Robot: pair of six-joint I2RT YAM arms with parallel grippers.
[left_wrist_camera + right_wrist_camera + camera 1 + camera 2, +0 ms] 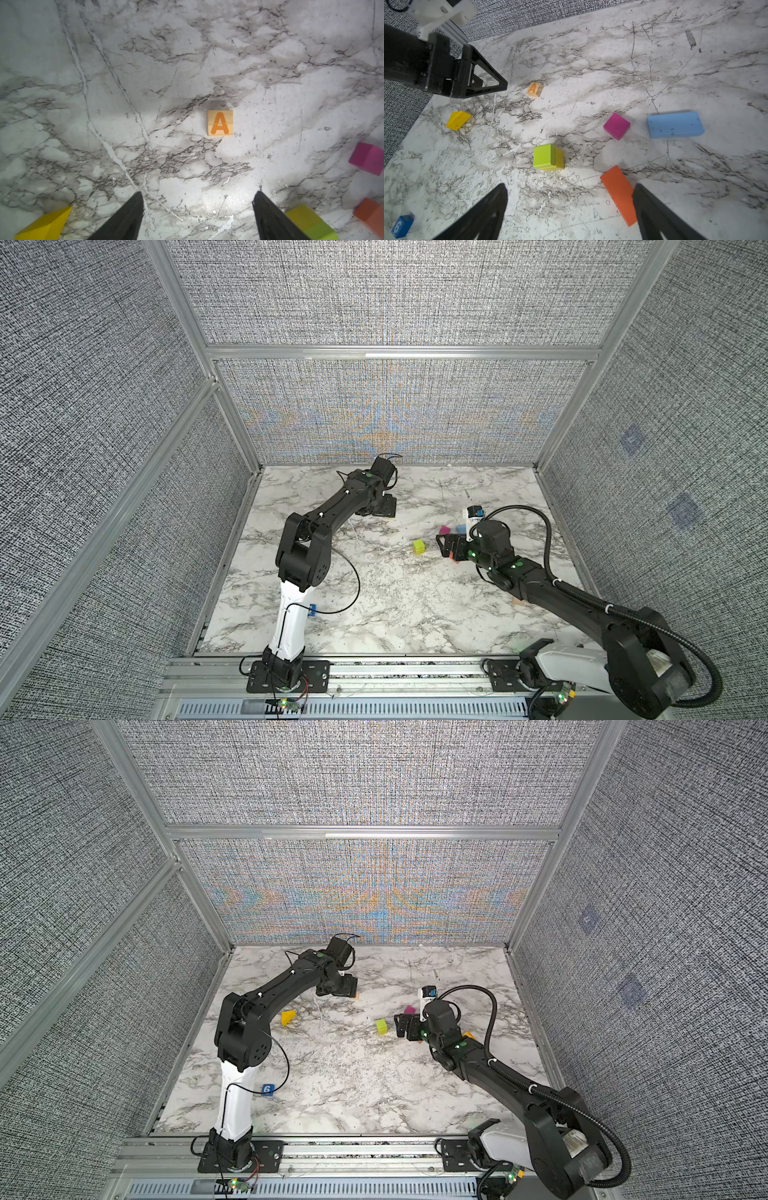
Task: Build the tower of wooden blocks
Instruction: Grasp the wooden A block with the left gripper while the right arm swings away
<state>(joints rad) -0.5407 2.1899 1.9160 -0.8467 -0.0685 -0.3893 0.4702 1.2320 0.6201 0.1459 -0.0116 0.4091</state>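
Note:
The tower is a lime cube (545,155) sitting slightly askew on a yellow cube (560,159), mid-table (419,547). Loose wood blocks lie around it: a magenta cube (616,125), a blue slab (675,124), an orange slab (618,193), a yellow wedge (457,120), an "A" cube (220,123) and a blue "6" cube (267,1089). My left gripper (198,193) hangs open and empty above the table, short of the "A" cube. My right gripper (570,186) is open and empty just right of the tower, one finger (652,209) over the orange slab's end.
Grey fabric walls on aluminium framing (399,352) enclose the marble table (374,614). The left arm (303,539) reaches to the far middle; the right arm (540,580) crosses the front right. A pale wooden edge (519,602) peeks out beside the right forearm.

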